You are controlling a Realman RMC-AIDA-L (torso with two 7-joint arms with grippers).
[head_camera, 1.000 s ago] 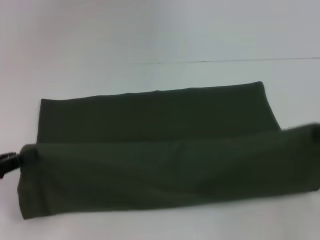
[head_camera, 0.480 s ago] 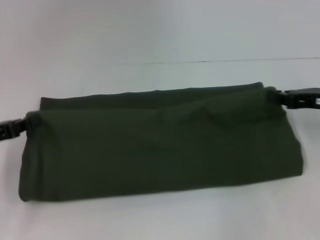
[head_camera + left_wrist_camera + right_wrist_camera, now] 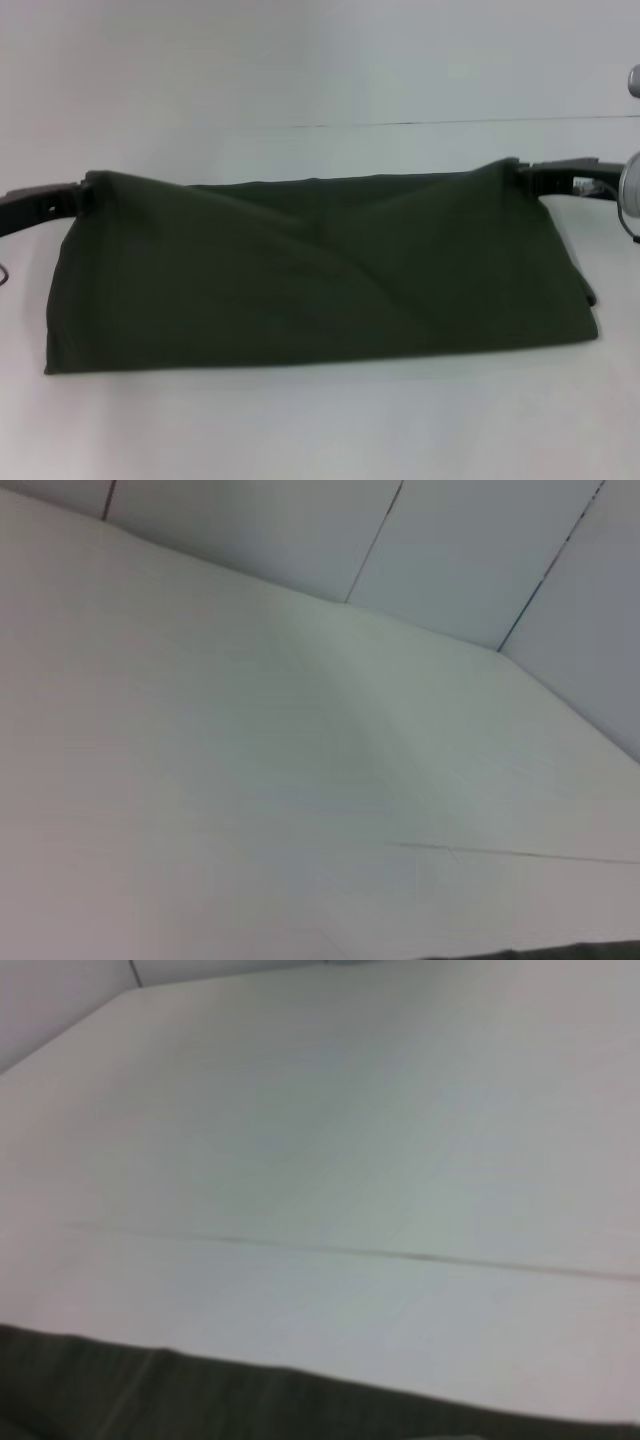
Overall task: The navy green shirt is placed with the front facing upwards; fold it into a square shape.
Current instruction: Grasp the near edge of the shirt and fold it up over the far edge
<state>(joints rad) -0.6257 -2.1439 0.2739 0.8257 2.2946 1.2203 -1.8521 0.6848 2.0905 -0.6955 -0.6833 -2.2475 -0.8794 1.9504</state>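
The navy green shirt (image 3: 310, 290) lies on the white table as a long, plain green band running left to right, with no lettering showing. Its upper layer is drawn to the far edge and peaks at both far corners. My left gripper (image 3: 82, 190) is shut on the far left corner, and my right gripper (image 3: 522, 172) is shut on the far right corner. Between the two, the layer sags in diagonal creases. The right wrist view shows a strip of the shirt (image 3: 200, 1400). In the left wrist view only a sliver of the shirt (image 3: 570, 950) appears.
The white table (image 3: 300, 60) stretches beyond the shirt, and a thin seam line (image 3: 450, 122) crosses it farther back. A silver part of my right arm (image 3: 630, 185) sits at the right edge. White wall panels (image 3: 420, 540) rise behind the table.
Both grippers have carried the shirt's near edge away to the far edge, doubling the band over. The fold now covers the layer that lay bare before.
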